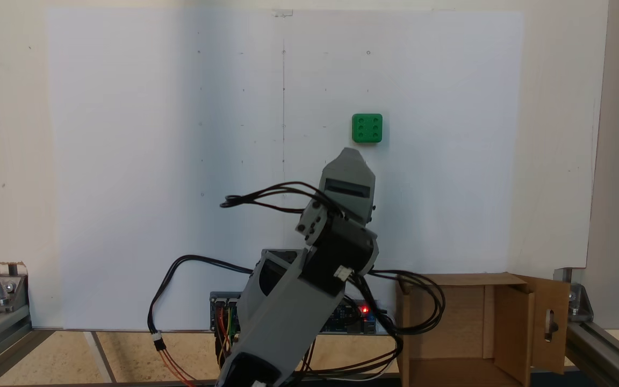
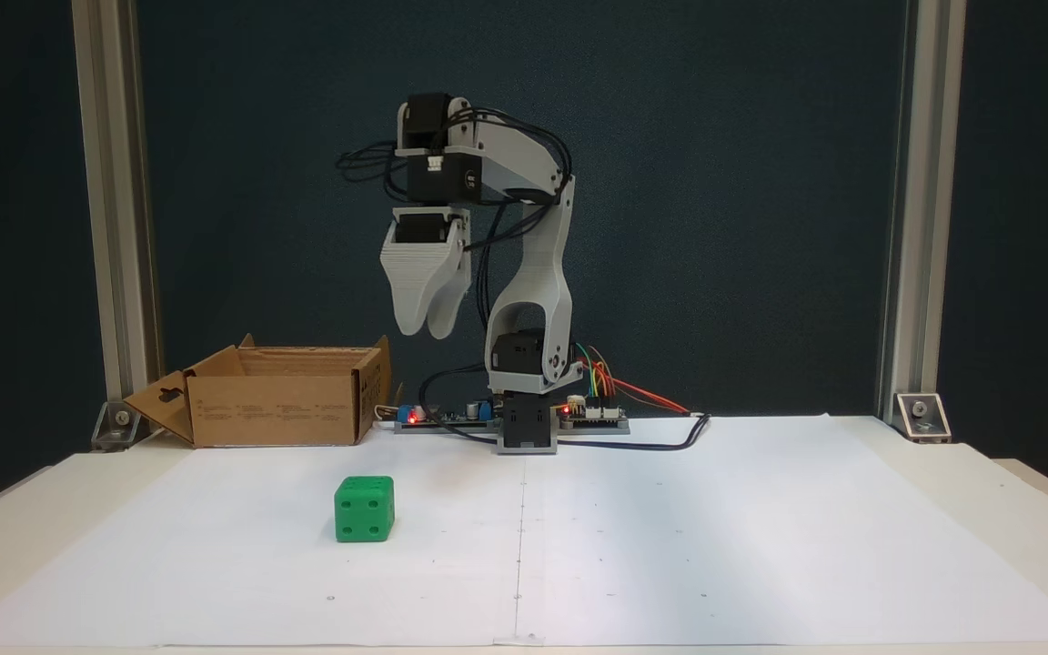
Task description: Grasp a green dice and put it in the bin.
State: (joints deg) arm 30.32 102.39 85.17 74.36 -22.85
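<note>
The green dice (image 1: 367, 128) (image 2: 364, 509) lies alone on the white paper, its six-pip face turned up in the top-down fixed view. My gripper (image 1: 351, 153) (image 2: 427, 329) hangs high above the table and points down. Its two grey jaws are slightly apart with nothing between them. It is well clear of the dice: just below it in the top-down picture, up and to the right in the front one. The bin (image 1: 465, 279) (image 2: 278, 414), a brown cardboard box with open flaps and a slotted side flap, stands beside the arm's base.
Circuit boards (image 2: 588, 417) with a lit red LED and loose cables (image 1: 422, 317) lie around the arm's base (image 2: 526, 428). Aluminium frame posts (image 2: 115, 227) stand at the table's back corners. White paper (image 2: 715, 546) covers the table.
</note>
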